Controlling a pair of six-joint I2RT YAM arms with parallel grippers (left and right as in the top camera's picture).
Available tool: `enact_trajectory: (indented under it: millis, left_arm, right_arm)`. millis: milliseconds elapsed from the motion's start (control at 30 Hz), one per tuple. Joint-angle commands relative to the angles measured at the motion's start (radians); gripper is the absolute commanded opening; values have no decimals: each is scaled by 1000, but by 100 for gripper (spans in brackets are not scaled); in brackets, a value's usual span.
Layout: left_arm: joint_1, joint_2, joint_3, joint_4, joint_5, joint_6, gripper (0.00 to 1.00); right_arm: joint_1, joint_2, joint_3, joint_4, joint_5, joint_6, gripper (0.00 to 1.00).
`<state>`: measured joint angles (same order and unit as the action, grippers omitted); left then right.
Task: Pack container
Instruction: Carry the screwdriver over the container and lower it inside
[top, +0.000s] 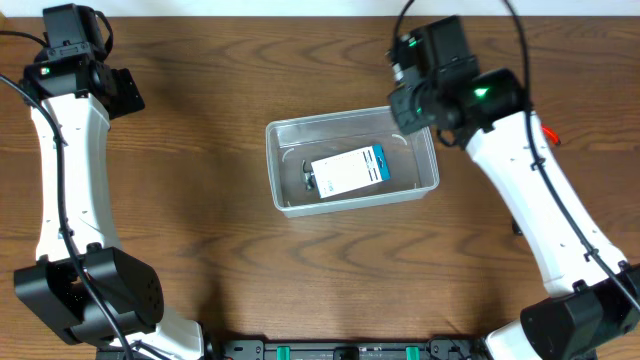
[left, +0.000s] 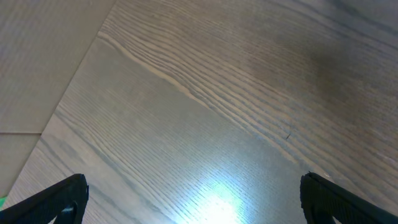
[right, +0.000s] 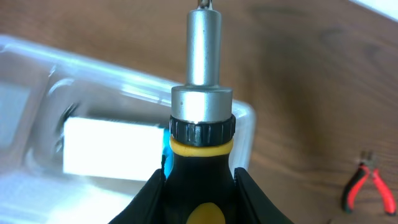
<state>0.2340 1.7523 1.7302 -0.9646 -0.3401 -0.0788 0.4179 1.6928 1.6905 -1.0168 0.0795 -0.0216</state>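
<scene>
Black-and-yellow screwdriver (right: 200, 124) in right pincer (right: 200, 199), above container (top: 290, 150) corner (left pincer (left: 196, 202) wide apart)

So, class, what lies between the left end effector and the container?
Nothing: the overhead view shows only bare wooden table between the left end effector and the container.

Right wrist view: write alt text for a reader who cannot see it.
The right hand grips a black-and-yellow screwdriver, its metal shaft pointing up the frame, over a corner of the clear container. A white pack lies inside it. Red-handled pliers lie on the wooden table at lower right.
</scene>
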Motion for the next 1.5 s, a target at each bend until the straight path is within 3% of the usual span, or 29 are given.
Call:
enact_trajectory:
  millis: [0,400,900,1100,1300,1467]
  left_arm:
    - [2,-21,24,-3,-5,-13,98]
    - [2,-21,24,-3,-5,-13,98]
    - [2,-21,24,-3,-5,-13,98]
    - [2,-21,24,-3,-5,-13,98]
    - [2,-21,24,-3,-5,-13,98]
    - [2,-21,24,-3,-5,-13,98]
  right_arm:
    - [46,-3,19,-31,7,37,1]
    - [43,79,-117,-45,51,180,1]
    - [37,81,-406,98,44,231,5]
    - [30,81,-481,173,44,230,16]
    - [16,81,-481,208,48,218,45]
    - [11,81,-453,212,48,177,52]
